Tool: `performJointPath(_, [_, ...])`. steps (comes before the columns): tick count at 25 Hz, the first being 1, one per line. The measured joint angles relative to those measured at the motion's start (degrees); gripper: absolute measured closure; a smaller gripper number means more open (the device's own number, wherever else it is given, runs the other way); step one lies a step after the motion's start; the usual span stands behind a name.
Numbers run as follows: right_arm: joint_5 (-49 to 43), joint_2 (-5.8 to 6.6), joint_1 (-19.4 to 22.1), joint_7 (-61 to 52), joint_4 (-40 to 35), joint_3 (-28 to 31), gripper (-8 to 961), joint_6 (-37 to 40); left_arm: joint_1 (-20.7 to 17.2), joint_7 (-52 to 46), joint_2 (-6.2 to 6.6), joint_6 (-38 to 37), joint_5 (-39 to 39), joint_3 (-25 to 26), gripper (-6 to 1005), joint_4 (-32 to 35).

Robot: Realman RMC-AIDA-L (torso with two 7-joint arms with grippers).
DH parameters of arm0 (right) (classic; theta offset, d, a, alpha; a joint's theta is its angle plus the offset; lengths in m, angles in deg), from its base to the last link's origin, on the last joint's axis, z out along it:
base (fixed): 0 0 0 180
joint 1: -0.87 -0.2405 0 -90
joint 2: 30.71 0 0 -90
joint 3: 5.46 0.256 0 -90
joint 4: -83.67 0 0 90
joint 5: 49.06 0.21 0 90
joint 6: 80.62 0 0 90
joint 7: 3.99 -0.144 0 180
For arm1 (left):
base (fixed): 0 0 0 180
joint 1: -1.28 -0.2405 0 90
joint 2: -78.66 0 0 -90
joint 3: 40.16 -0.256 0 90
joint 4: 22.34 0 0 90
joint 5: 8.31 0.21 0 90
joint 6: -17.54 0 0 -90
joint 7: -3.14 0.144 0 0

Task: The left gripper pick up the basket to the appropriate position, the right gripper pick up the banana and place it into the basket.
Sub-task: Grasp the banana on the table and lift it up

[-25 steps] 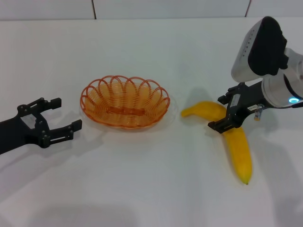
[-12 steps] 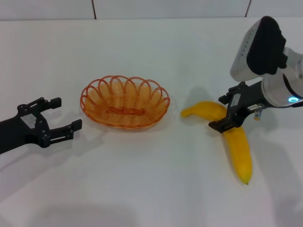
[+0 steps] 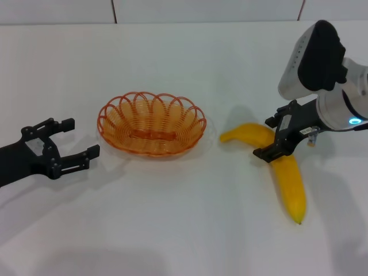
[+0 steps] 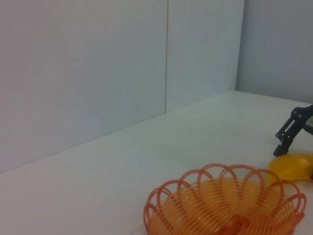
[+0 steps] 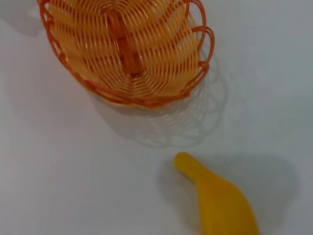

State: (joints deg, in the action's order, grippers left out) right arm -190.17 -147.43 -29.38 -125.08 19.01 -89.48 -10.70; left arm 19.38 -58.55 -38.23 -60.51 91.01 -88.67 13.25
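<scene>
The orange wire basket [image 3: 150, 124] stands empty on the white table, left of centre. My left gripper [image 3: 81, 137] is open and rests low just to the left of it, apart from the rim. The yellow banana [image 3: 290, 184] lies to the right of the basket. My right gripper [image 3: 263, 138] is open, with one finger on each side of the banana's bend. The left wrist view shows the basket [image 4: 225, 208], the banana's end [image 4: 292, 167] and the right gripper [image 4: 292, 131] beyond it. The right wrist view shows the basket [image 5: 124, 49] and the banana [image 5: 222, 203].
The white table [image 3: 172, 230] stretches around everything. A pale tiled wall [image 3: 172, 8] runs along its far edge. The right arm's silver-white segment [image 3: 299, 57] stands above the banana at the right.
</scene>
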Motion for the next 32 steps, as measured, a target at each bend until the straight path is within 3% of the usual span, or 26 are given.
performJointPath(17, [0.18, 0.00, -1.57, -1.02, 2.68, 0.01, 244, -0.15, 0.00, 0.00, 0.00, 0.09, 0.09, 0.00, 108, 0.00])
performJointPath(20, [0.19, 0.00, -1.54, -1.31, 2.28, 0.08, 368, -0.14, 0.00, 0.00, 0.00, 0.09, 0.08, 0.00, 108, 0.00])
performJointPath(22, [0.39, 0.00, -1.35, -1.32, 1.61, 0.13, 450, -0.14, -0.06, 0.02, 0.00, 0.09, 0.07, 0.00, 108, 0.00])
performJointPath(32, [1.01, -0.17, 0.24, -2.36, -8.42, -0.69, 433, 0.59, -0.44, 0.95, -0.15, 0.01, 0.00, 0.00, 107, 0.00])
